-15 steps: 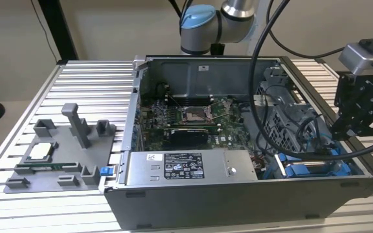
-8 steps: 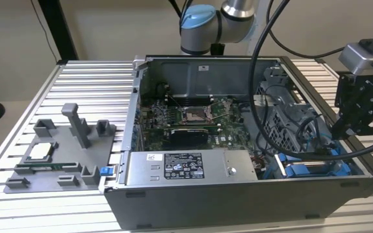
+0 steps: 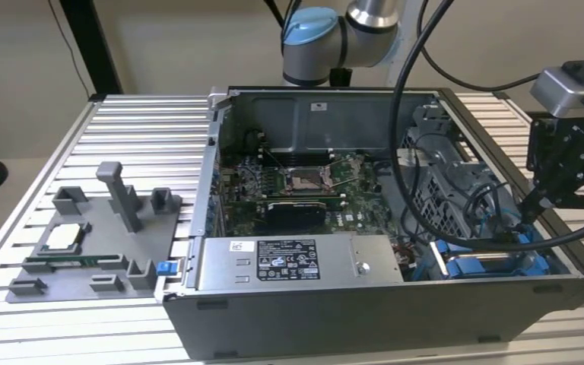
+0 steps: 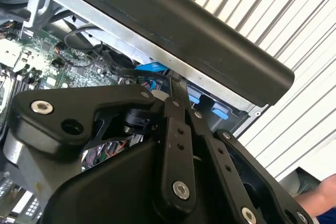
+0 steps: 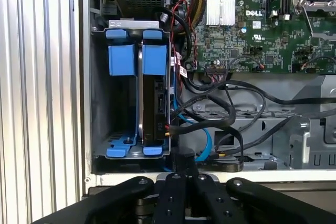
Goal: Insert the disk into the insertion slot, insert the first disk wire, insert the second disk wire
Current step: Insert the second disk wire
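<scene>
We saw the flat disk in its bright blue plastic frame (image 5: 155, 103) standing on edge inside the rectangular grey sheet-metal insertion slot (image 5: 100, 108) (black cables (image 5: 199, 84) crowded just beside it). The black end effector (image 5: 181, 157) hung near the disk's end, and we could not tell how its grip stood.

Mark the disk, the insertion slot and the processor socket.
the disk (image 5: 156, 108), first wrist view, on its dark exposed edge.
the insertion slot (image 5: 101, 108), first wrist view, on its grey side wall.
the processor socket (image 3: 306, 179), exterior view, on its centre.
</scene>
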Robot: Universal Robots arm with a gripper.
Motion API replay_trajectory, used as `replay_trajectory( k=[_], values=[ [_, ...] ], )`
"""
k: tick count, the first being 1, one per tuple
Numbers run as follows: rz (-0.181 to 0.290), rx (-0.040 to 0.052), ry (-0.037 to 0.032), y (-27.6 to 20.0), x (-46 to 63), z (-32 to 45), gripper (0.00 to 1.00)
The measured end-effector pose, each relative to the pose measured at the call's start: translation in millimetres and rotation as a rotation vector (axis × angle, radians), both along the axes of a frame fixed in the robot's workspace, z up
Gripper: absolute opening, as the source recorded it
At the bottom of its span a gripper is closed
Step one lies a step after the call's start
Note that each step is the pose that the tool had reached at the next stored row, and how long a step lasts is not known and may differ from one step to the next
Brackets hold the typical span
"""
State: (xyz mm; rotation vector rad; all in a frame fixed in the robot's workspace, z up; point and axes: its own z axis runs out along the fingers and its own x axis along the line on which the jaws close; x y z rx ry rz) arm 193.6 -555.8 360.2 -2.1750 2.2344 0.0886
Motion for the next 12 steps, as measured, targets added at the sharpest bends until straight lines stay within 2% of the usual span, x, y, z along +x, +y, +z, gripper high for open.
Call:
replay_trajectory(
  k=[5,6,12],
  values=[
    [0.000,-0.0002,0.0008,0.0,0.0,0.9,0.00],
    [0.000,-0.0001,0.0010,0.0,0.0,0.9,1.00],
    [0.000,0.0014,0.0023,-2.0,1.2,1.0,1.00]
  ],
)
